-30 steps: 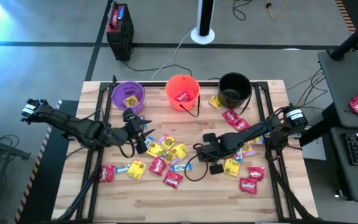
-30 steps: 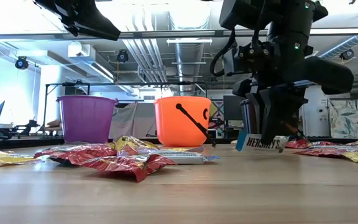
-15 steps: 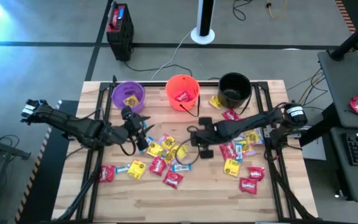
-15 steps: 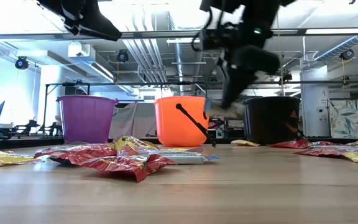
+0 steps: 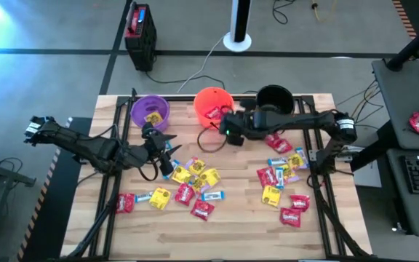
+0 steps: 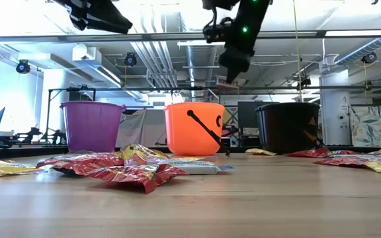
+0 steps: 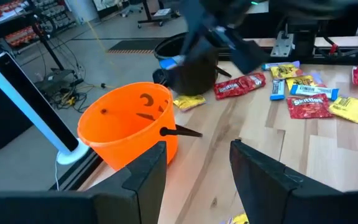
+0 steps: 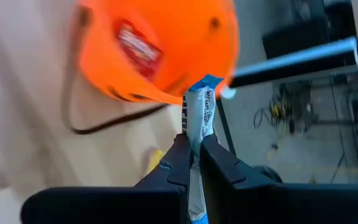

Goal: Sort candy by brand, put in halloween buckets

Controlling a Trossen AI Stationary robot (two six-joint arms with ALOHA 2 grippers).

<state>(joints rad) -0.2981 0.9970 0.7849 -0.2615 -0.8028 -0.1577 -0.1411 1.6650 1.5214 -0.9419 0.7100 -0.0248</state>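
Observation:
Three buckets stand along the far edge: purple (image 5: 150, 110), orange (image 5: 213, 107) and black (image 5: 274, 102). Loose red, yellow and blue-and-white candy lies mid-table (image 5: 188, 182) and at the right (image 5: 282, 175). My right gripper (image 5: 226, 132) hangs in the air just near and right of the orange bucket (image 8: 160, 43), shut on a blue-and-white packet (image 8: 199, 109). My left gripper (image 5: 172, 145) hovers near the purple bucket, open (image 7: 194, 149) with nothing between its fingers, facing the orange bucket (image 7: 129, 124). My right gripper pinches the blue-and-white packet between its two fingers, across its flat faces, at about mid-length (image 8: 194, 134). One end (image 8: 204, 84) sticks out past the fingertips. The fingers slant down from the table's right side. The packet is lifted clear of the table.
The orange bucket holds a red packet (image 5: 214, 113), the purple one a yellow packet (image 5: 152, 117). The orange bucket's thin black handle (image 6: 207, 131) hangs down its front. A black case (image 5: 140, 28) and a white pole base (image 5: 237, 40) stand on the floor beyond the far edge.
My right gripper has risen from the candy at the table's right and swung toward the far edge and left, up to the orange bucket, turning as it went. The blue-and-white packet has gone with it, lifted clear of the table.

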